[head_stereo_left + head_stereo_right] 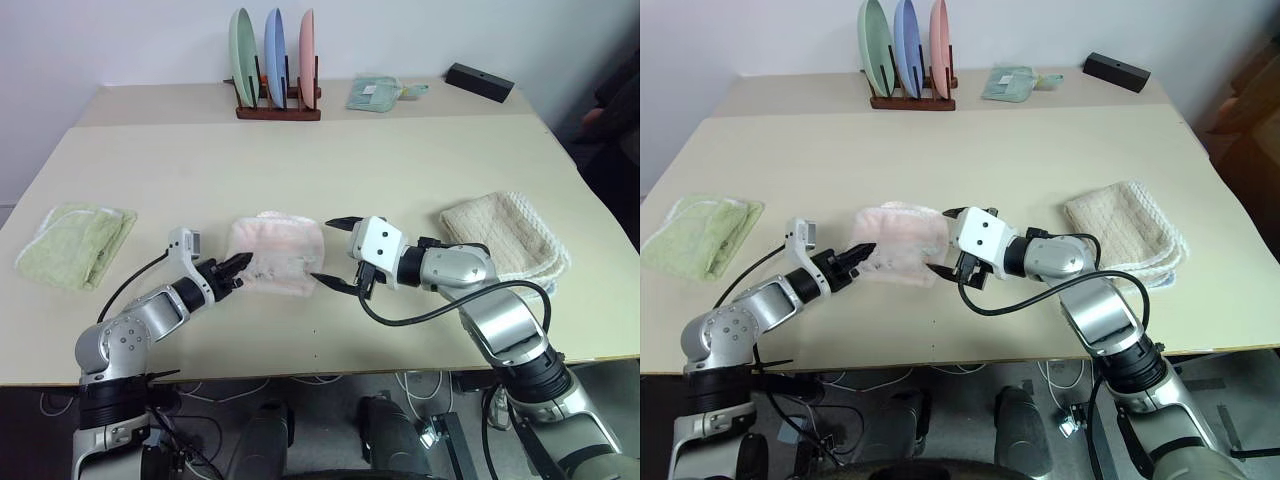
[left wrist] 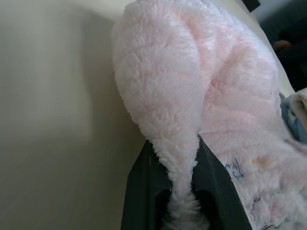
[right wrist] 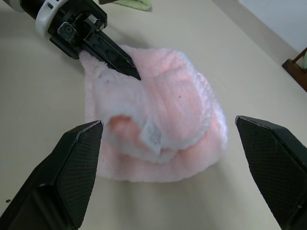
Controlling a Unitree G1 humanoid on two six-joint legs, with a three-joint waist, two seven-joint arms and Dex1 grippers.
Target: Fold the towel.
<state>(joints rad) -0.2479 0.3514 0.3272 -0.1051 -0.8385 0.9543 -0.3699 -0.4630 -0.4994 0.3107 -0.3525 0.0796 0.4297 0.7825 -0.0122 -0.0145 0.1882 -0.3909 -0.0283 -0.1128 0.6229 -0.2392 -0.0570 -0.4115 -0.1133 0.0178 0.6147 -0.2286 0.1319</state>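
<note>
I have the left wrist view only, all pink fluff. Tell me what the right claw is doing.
Observer: The right claw is open, its fingers spread on either side of the towel without touching it.
Operator: Report my left claw's grip from outside.
Observer: The left claw is shut on the towel's near-left edge, pinching a ridge of cloth.
Operator: Describe how the towel lies.
Observer: It sits as a small bundle on the table, with a white label showing on its upper layer.
Operator: List its neighbours.
Observer: A green towel lies to the robot's left, a beige towel to its right.
</note>
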